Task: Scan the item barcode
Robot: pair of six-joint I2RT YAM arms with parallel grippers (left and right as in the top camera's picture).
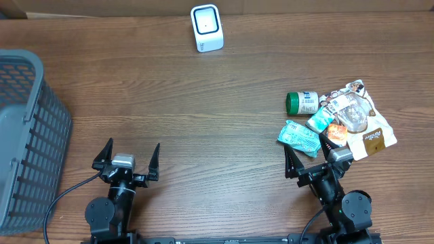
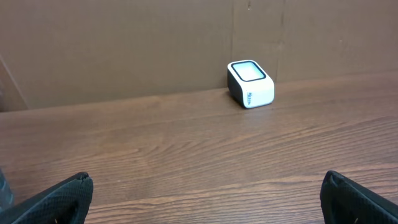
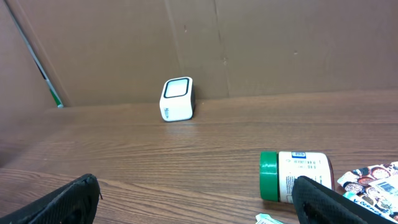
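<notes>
Found left hand [image 1: 132,153] and right hand [image 1: 307,154] both spread wide, gripping nothing. Seen overhead only: grey basket [image 1: 27,135] far left, packet pile [image 1: 349,122] just ahead of right hand. Confirmed from right wrist: green-capped bottle [image 3: 297,173] lying sideways on counter [image 3: 205,149], scanner [image 3: 177,99] by back wall.

I see a mock shop checkout: a wooden bench [image 1: 203,122], a white barcode scanner [image 1: 207,28] against brown board [image 2: 124,50], a grey basket [image 1: 51,135] far left of it, packaged groceries [image 1: 339,122] to its right.

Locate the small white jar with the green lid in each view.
Overhead: small white green-lidded jar, right of centre, beside the packets.
Left wrist: not in it.
Right wrist: jar lower right, on its side.
Shared landmark: white box-shaped scanner at the far edge.
</notes>
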